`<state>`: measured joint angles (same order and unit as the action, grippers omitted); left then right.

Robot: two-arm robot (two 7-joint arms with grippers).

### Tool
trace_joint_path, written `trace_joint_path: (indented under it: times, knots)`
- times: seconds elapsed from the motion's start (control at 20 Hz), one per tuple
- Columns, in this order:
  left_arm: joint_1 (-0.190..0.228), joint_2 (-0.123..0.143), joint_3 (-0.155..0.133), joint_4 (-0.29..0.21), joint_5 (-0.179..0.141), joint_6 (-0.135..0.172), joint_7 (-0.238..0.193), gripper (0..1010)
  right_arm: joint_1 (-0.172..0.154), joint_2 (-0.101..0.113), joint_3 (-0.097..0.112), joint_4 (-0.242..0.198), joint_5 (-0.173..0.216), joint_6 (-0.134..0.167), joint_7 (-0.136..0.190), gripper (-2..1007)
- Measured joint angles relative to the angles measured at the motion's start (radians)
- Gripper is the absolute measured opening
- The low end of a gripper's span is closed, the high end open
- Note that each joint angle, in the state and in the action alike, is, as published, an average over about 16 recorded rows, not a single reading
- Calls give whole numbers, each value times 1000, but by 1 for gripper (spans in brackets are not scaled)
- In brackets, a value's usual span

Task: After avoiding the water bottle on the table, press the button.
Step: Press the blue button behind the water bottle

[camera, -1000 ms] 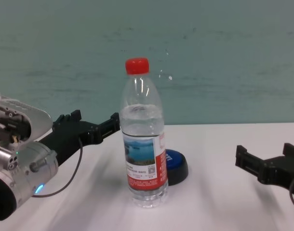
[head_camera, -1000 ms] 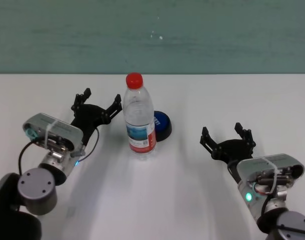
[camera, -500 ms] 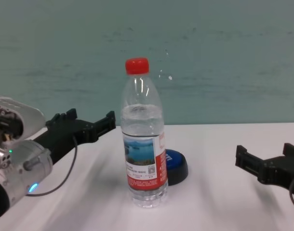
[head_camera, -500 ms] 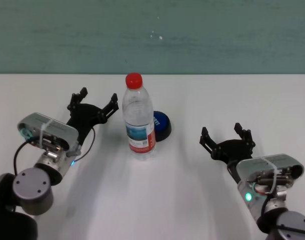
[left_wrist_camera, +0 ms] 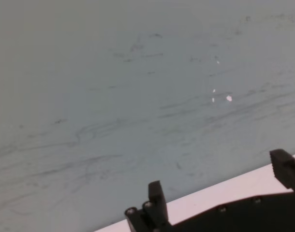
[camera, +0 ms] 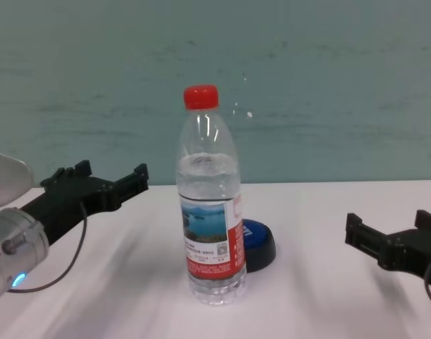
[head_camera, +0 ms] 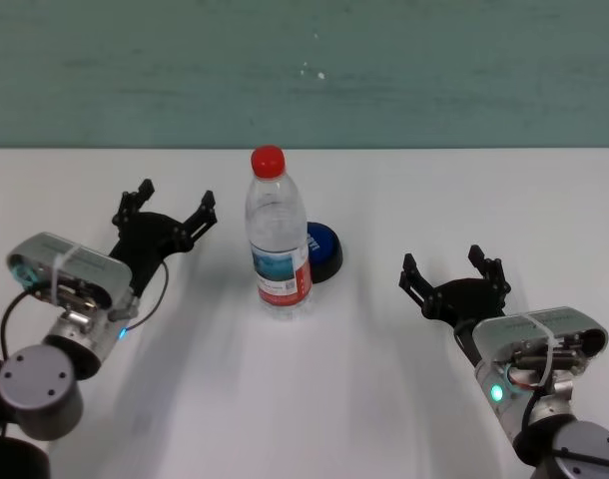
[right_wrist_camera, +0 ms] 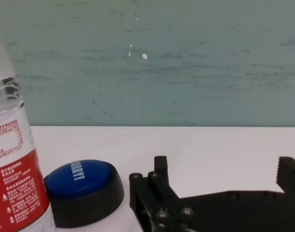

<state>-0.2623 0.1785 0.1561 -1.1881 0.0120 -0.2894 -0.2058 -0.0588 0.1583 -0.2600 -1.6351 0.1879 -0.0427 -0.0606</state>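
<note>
The water bottle [head_camera: 279,235] stands upright in the middle of the white table [head_camera: 314,399]; it also shows in the chest view [camera: 210,205] and at the edge of the right wrist view [right_wrist_camera: 14,169]. The blue button [head_camera: 322,250] sits just behind and right of it, partly hidden; it shows in the chest view [camera: 260,241] and the right wrist view [right_wrist_camera: 82,187]. My left gripper [head_camera: 165,206] is open and empty, well left of the bottle, also in the chest view [camera: 109,178] and the left wrist view [left_wrist_camera: 220,188]. My right gripper [head_camera: 454,265] is open and empty, right of the button.
A teal wall [head_camera: 304,70] rises behind the table's far edge. Bare tabletop lies to the left of the bottle and between the button and my right gripper.
My left gripper has drawn back to the left, away from the bottle, widening the gap. The bottle, the button and my right arm have not moved.
</note>
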Motion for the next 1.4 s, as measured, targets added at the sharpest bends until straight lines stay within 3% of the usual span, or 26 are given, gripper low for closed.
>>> trace_joint_path:
  times: [1.4]
  knots:
    - [107,89,-30,-98,-50,-4,-64,1010,0,0,0,0,0,0,0,1004]
